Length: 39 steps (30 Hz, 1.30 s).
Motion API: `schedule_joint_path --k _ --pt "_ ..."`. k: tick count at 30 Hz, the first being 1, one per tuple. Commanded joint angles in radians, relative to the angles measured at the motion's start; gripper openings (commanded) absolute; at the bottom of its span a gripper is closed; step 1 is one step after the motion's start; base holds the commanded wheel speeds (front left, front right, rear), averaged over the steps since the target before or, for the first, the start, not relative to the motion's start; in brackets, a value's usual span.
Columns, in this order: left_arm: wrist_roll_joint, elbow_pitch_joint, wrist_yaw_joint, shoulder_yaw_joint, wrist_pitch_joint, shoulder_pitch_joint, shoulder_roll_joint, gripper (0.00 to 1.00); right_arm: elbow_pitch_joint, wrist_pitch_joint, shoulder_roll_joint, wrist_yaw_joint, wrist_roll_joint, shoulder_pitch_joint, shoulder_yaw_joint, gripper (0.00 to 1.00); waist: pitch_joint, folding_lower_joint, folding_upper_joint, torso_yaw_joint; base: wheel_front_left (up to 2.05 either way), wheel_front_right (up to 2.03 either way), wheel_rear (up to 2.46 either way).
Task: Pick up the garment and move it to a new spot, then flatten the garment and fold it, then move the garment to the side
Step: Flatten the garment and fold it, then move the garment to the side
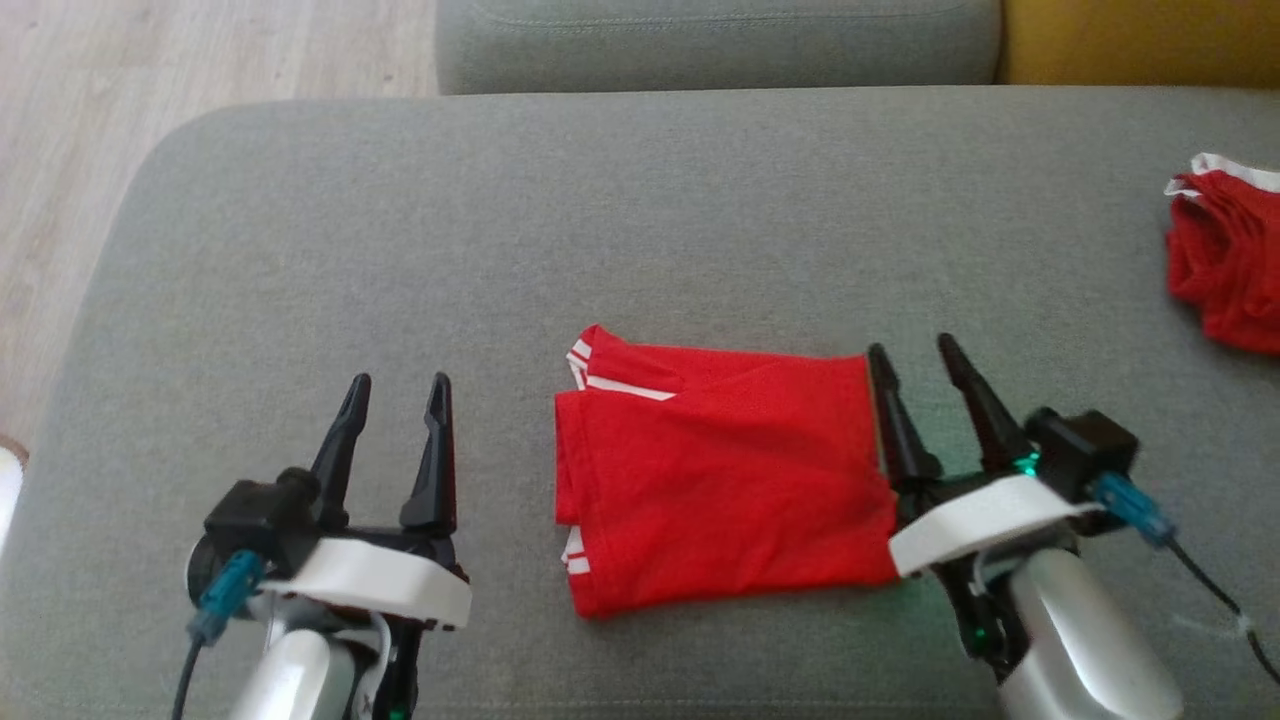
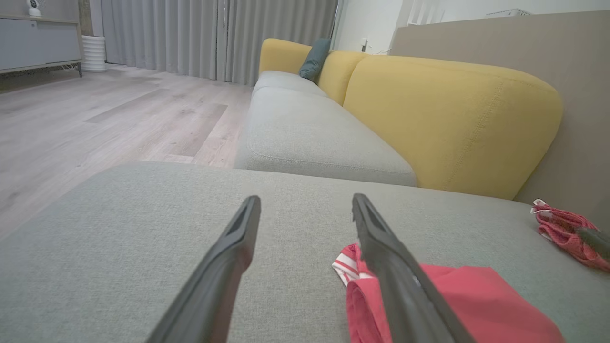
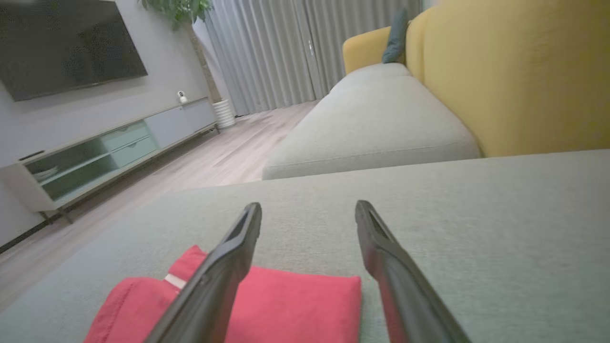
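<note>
Left hand (image 1: 400, 382) and right hand (image 1: 912, 346) low over cushion (image 1: 500, 220), both wide, empty. Garment (image 1: 720, 470) lies folded between them: edge under right hand's inner finger, apart from left hand. Fold looks done; flanking stance suits the move aside. Second red cloth (image 1: 1225, 260) well beyond right hand.

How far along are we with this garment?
Done: the folded garment lies as a compact rectangle on the grey cushion. In hand: nothing; the left gripper and right gripper sit open on either side of it. Left: moving it to the side. A crumpled red cloth lies at far right.
</note>
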Motion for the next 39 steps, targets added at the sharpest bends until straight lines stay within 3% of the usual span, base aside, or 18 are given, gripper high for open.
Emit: schedule_joint_path --k 1,7,12,39 --pt "0.009 -0.036 0.006 0.045 -0.012 -0.02 0.001 1.0 -0.047 -0.011 0.016 0.007 -0.015 -0.026 0.009 1.0 -0.001 0.0 0.0 -0.004 0.0 0.0 0.0" --pt "0.03 -0.039 0.008 0.058 -0.012 0.002 -0.023 1.0 -0.156 0.001 0.029 0.007 -0.092 0.044 -0.108 1.0 -0.002 0.0 0.0 -0.015 0.0 0.0 0.0" --pt "0.044 -0.03 0.001 0.069 -0.012 0.019 -0.037 1.0 -0.217 0.023 0.03 0.007 -0.091 0.088 -0.15 1.0 -0.011 0.0 0.0 -0.009 0.0 0.0 0.0" --pt "0.085 -0.025 -0.03 0.115 -0.012 0.031 -0.07 1.0 -0.254 0.09 0.03 0.007 -0.102 0.119 -0.181 1.0 -0.001 0.0 0.0 0.002 0.0 0.0 0.0"
